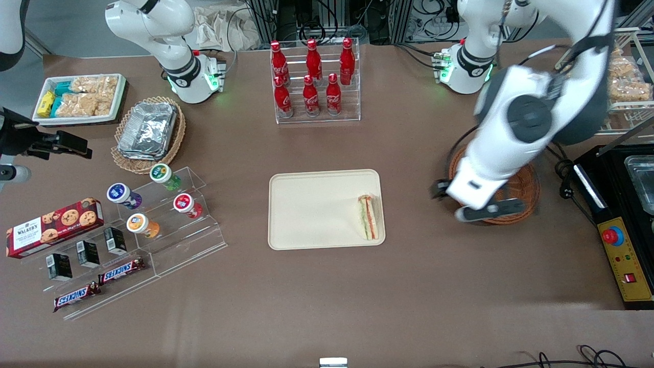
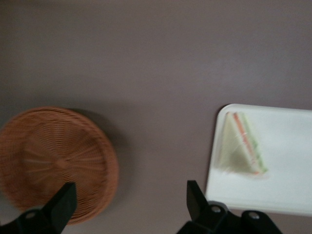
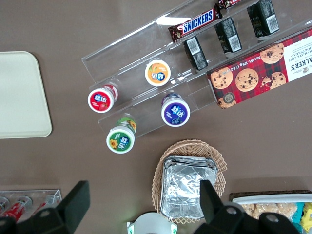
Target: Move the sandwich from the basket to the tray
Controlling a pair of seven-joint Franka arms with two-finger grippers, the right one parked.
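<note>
Desk (image 1: 419, 286) carried everything; task looked essentially done at this moment. Largest to smallest:

Tray (image 1: 311, 204), cream, sat mid-desk, nearer the front camera than the cola bottle rack (image 1: 315, 82). It was bare except along the edge toward the working arm's end.

Basket (image 1: 526, 191), reddish-brown wicker, sat on the desk well apart from the tray, toward the working arm's end. Wrist view showed the basket (image 2: 53, 161) with nothing in it, weave visible right across the bottom.

Gripper (image 1: 462, 202) hung above the basket's rim on the tray side, clear of both basket and tray. Wrist view showed the fingers (image 2: 195, 197) spread wide with the basket's rim and bare desk between them, nothing held.

Sandwich (image 1: 370, 217) stood inside the tray, upright, at the edge nearest the basket, filling layers showing; wrist view confirmed the sandwich (image 2: 242, 145) wholly within the rim.

Judgement: transfer complete, release done. What was left, if anything, was parking the arm. No risk visible to the placement; the sandwich sat close to the rim but not over it.
</note>
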